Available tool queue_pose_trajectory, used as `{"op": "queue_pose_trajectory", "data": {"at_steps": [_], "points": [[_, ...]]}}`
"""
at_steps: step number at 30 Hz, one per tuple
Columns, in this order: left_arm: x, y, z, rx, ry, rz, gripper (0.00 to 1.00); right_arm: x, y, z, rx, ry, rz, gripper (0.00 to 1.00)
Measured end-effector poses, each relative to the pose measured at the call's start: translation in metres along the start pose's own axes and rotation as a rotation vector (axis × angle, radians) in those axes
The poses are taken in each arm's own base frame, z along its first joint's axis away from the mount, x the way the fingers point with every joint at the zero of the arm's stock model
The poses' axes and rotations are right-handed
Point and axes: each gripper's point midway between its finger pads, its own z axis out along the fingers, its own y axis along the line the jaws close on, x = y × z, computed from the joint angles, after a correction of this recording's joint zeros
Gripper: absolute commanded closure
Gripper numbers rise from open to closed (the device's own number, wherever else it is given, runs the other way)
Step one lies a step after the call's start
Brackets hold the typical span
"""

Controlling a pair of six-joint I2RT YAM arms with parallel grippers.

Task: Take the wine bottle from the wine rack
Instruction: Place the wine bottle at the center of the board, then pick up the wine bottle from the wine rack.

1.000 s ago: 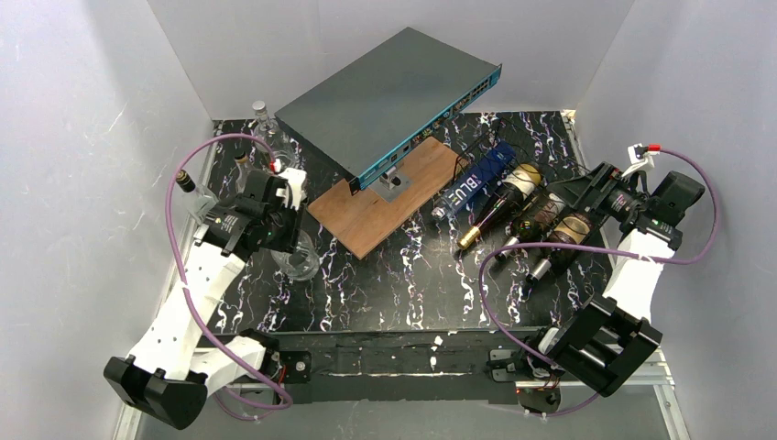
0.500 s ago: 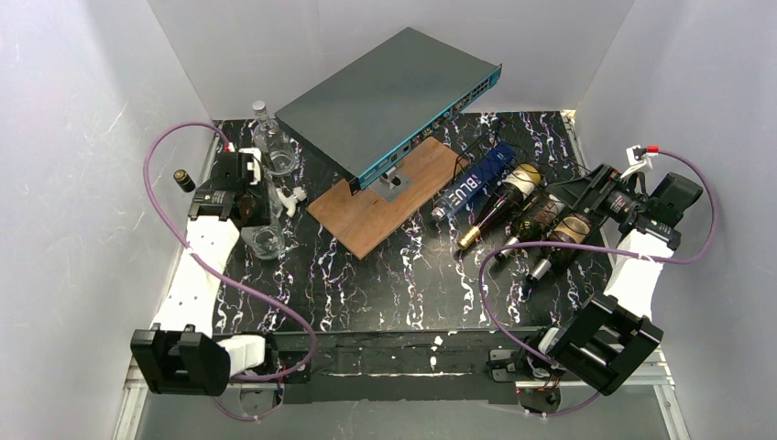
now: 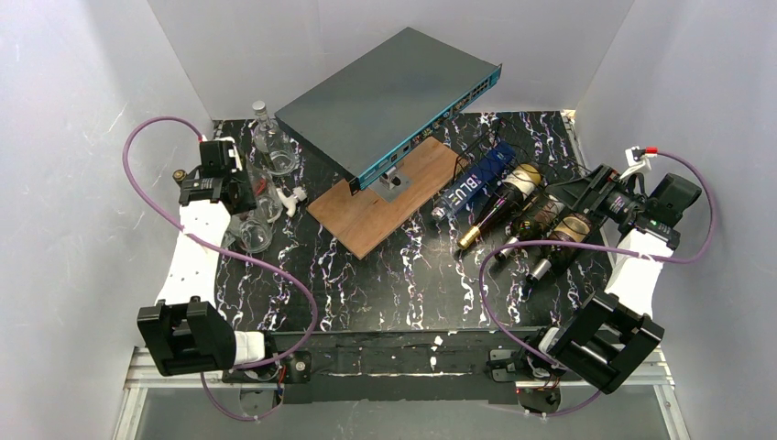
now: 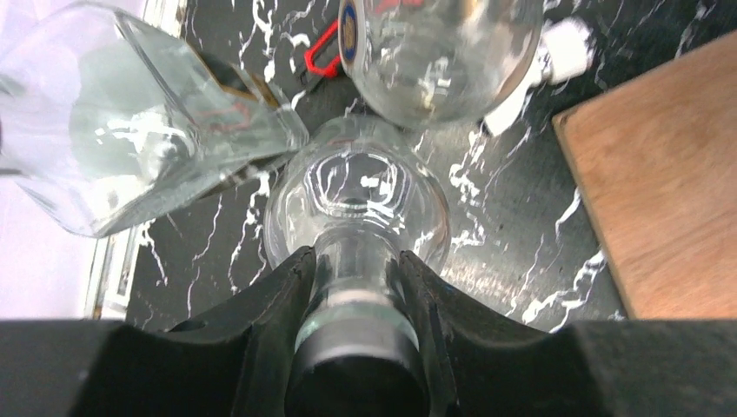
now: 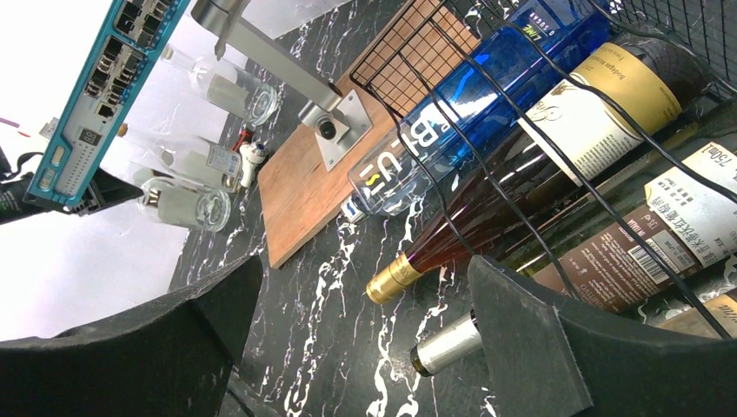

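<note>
Wine rack (image 5: 417, 52) sits on the table's right side, gold-capped wine bottle (image 5: 469, 226) lying in it under the wires. Likely heavy, slick glass, so take the neck (body's caged). Your right gripper (image 5: 365, 265) gapes empty just short; left gripper (image 4: 352, 261) is clamped on the neck of a clear flask (image 4: 356, 195)

Wine bottles (image 3: 513, 192) in wine rack (image 5: 415, 45) at right, wooden board (image 3: 366, 215) centre

I see open tabletop (image 3: 385, 284) front-centre. Middle walled off by wooden board (image 3: 366, 225) and switch (image 3: 385, 92). Wires of wine rack (image 5: 408, 52) cross over 4 bottles (image 5: 565, 122); necks free at front.
</note>
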Motion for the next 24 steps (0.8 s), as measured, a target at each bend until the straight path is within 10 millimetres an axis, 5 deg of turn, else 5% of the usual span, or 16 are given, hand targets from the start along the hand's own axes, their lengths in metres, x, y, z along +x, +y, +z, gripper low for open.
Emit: {"op": "queue_pose_trajectory", "data": {"at_steps": [15, 24], "points": [[-0.027, 0.0, -0.006, 0.006, -0.109, -0.055, 0.03, 0.001, -0.002, 0.001, 0.0, -0.001, -0.004, 0.02], [-0.041, -0.008, -0.056, 0.114, -0.248, -0.098, 0.02, 0.001, -0.002, 0.001, -0.001, -0.001, -0.004, 0.01]]}}
